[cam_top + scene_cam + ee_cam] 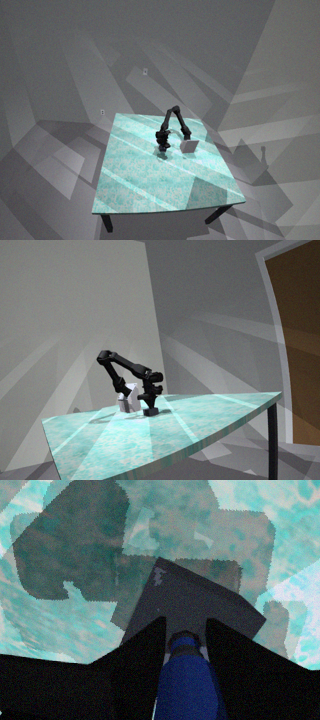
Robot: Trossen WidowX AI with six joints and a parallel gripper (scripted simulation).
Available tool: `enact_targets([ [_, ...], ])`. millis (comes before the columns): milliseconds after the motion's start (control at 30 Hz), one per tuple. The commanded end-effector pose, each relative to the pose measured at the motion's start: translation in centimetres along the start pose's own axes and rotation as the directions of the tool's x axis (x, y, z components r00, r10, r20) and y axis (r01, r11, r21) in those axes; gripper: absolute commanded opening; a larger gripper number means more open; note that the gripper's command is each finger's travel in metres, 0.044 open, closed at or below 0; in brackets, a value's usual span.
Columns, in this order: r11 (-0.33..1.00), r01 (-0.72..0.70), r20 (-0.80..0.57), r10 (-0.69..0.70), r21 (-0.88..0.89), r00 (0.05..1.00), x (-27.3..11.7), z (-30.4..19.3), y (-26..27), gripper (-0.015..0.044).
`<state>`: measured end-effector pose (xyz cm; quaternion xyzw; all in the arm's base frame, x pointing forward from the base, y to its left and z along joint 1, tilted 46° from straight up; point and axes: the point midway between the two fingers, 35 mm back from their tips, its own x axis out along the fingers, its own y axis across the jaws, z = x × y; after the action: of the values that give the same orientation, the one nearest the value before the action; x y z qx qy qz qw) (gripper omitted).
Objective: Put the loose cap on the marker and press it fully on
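the table (144,186) (116,441) (30,625), pale turquoise, fills the lower middle of the top view and the lower half of the exterior view. the arm (166,118) (122,362), black, arches over it, right of centre in the top view. the pale stand (191,146) (130,405) lies at the foot of the arch, to the right of the gripper (163,145) (150,406) (186,623) in the top view and to its left in the exterior view. the gripper points down, low over the block (162,149) (150,412) (190,590); its fingers are closed in on the cap (187,692), blue, at the lower middle of the wrist view. the block, dark grey, sits on the table and spans the centre of that view. the smallest part, a dark-banded blue end just above the cap in the frame, is probably the marker (185,642).

progress: the cap is picked up and carried to the block, apparently in line with the marker. whether it is seated cannot be told, as the fingers hide the joint. the work left is judged to be the final press, if not complete, then release and withdrawal.
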<state>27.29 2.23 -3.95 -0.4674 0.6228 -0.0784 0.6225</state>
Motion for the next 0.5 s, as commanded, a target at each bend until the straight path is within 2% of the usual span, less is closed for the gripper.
enact_targets([
  [0, 1.0, -0.002, -0.018, 0.003, 0.021, 1.0, 0.95, -0.04, -0.13, 0.0],
  [100, 1.0, -0.002, -0.018, 0.003, 0.021, 1.0, 0.95, -0.04, -0.13, 0.0],
  [133, 1.0, 0.0, 0.0, 0.0, 0.0, 1.0, 0.0, 0.0, 0.0, 0.0026],
  [467, 1.0, 0.0, 0.0, 0.0, 0.0, 1.0, 0.0, 0.0, 0.0, 0.0289],
])
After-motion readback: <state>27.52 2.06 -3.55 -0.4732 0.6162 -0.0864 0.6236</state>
